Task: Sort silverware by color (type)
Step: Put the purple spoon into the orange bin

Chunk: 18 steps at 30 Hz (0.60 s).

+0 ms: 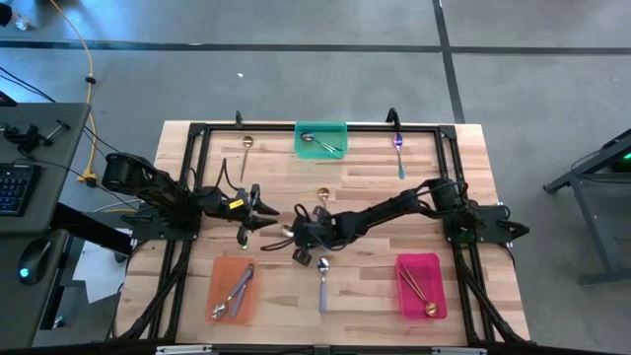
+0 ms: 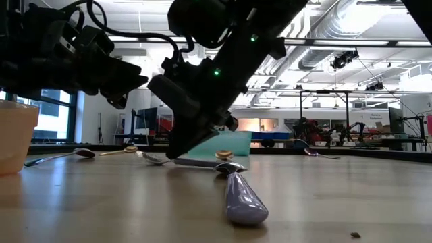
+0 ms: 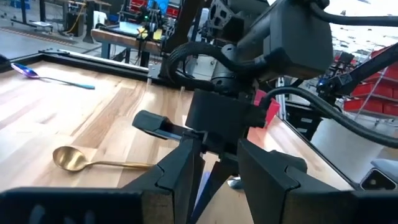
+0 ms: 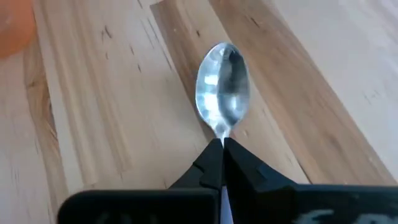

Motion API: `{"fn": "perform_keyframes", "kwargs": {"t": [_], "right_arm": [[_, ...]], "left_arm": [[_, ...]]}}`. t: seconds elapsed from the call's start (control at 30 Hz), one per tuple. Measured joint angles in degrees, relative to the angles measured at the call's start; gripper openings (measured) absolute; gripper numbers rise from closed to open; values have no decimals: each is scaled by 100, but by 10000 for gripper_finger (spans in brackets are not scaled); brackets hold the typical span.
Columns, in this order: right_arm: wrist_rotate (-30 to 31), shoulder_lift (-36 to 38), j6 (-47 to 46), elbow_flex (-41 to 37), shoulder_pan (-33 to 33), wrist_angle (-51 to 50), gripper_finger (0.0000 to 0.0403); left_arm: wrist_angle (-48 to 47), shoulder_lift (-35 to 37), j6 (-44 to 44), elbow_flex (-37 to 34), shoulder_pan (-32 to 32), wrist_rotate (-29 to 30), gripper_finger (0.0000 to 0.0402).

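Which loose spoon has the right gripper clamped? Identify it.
The silver spoon in the middle of the table: the right gripper is shut on its neck. The other loose spoons lie untouched.

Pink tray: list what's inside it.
The pink tray holds gold spoons, apparently two, lying lengthwise with a bowl at its near end. Anything beneath them is hidden.

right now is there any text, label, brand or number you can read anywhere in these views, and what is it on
None can be read.
The yellow patch on the left arm may be a label, but it is too small to read.
The keyboard keys are too small to read.
The green tray, orange tray, pink tray and the silver spoon held in the right gripper bear no visible text.
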State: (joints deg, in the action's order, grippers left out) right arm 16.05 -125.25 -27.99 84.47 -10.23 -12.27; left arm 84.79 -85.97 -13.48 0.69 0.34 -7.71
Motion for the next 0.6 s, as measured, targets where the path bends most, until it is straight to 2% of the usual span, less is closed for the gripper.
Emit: {"fn": "perform_keyframes", "kwargs": {"t": [0.17, 0.37, 0.47, 0.6], "right_arm": [[-64, 22, 5, 2, -7, -237, 1], [-462, 165, 78, 11, -5, -417, 0], [-505, 344, 86, 17, -30, -535, 0], [-422, 687, 192, 22, -113, -691, 0]], "left_arm": [[4, 0, 0, 0, 0, -28, 117], [-169, 0, -148, 2, 0, -30, 117], [-674, 0, -281, 30, 0, -29, 117], [-1922, 0, -676, 292, -4, -30, 118]]}}
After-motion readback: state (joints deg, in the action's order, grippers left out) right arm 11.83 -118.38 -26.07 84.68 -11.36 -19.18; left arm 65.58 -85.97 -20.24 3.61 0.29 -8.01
